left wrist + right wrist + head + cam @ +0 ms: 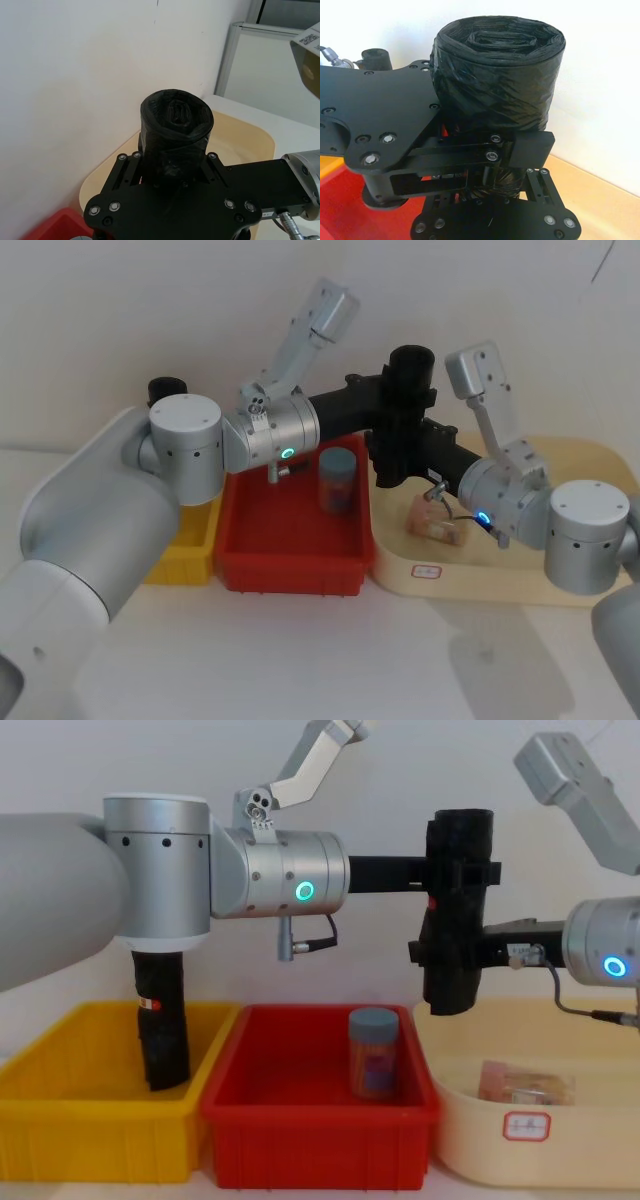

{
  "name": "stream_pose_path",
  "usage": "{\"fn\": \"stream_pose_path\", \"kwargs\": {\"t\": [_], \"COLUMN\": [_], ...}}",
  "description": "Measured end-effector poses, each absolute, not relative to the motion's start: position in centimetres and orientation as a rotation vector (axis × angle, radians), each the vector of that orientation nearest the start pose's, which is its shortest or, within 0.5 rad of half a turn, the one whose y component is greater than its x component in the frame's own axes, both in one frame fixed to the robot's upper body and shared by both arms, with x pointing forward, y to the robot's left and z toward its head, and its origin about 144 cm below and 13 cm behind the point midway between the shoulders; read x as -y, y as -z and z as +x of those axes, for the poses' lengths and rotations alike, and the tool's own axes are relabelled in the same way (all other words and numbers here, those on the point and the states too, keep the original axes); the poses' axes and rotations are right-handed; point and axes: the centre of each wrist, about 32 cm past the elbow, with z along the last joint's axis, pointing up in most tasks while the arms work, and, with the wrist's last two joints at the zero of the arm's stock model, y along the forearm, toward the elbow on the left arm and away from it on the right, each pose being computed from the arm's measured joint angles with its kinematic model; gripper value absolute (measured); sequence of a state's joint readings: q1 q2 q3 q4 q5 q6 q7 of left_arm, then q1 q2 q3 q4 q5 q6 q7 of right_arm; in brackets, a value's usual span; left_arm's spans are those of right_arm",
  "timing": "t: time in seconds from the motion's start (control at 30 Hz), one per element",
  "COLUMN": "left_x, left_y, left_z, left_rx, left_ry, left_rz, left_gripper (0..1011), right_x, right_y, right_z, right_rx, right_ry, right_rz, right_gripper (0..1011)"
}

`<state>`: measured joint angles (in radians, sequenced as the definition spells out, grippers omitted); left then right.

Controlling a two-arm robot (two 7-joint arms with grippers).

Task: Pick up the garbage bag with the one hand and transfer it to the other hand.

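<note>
Writing: the white tag (526,1126) on the cream tub's front wall carries a red outline and small marks I cannot read; a red band shows on the second black roll (160,1020), unreadable as well.
My left pincer (455,870): it reaches across from my green-lit arm and is clenched on the upper half of the garbage bag (457,910), which stands upright in mid-air.
My right pincer (445,952): it comes from my blue-lit arm and sits just below the left one on the same roll; its black plates press against the roll's lower half, so it looks clamped on too.
Garbage bag: held between both pincers, above the seam between the red bin and the cream tub, touching neither.
Bag material: black crinkly film wound tight into a tall cylinder, its top showing a spiral of folded layers (515,37).
Pincer build: flat matte black plates with small silver screws.
Red bin (300,1140): glossy plastic, rectangular, below my left pincer; a translucent jar (372,1055) with a grey-blue lid stands upright in it.
Yellow bin (60,1120): same plastic, well off to my left, with the second black roll leaning inside.
Cream tub (600,1140): rounded corners, under my right pincer, holding a clear wrapped packet (525,1085).
</note>
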<state>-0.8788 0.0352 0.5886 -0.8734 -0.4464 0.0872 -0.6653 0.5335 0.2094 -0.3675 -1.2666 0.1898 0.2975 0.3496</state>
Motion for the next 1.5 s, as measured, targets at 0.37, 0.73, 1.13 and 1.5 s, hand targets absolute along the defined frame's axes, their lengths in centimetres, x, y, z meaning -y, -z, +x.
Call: {"fn": "stream_pose_path", "kwargs": {"t": [0.37, 0.73, 1.13, 1.5], "left_x": [-10.7, -10.6, -10.7, -10.7], "left_y": [-127.6, -127.7, -127.7, -127.7], "left_z": [65.3, 65.3, 65.3, 65.3], "left_rx": [-0.002, -0.001, -0.001, -0.001], "left_ry": [-0.491, -0.49, -0.49, -0.491], "left_rz": [0.023, 0.02, 0.021, 0.021], "left_gripper": [375, 463, 829, 1001], "right_x": [20.0, 20.0, 20.1, 21.3], "right_y": [-123.4, -123.3, -123.4, -123.8], "right_z": [59.0, 59.1, 59.1, 58.8], "right_rx": [-0.003, -0.005, -0.004, -0.01], "right_ry": [0.972, 0.969, 0.975, 1.064], "right_rz": [-0.238, -0.238, -0.239, -0.252], "right_gripper": [586, 586, 585, 585]}}
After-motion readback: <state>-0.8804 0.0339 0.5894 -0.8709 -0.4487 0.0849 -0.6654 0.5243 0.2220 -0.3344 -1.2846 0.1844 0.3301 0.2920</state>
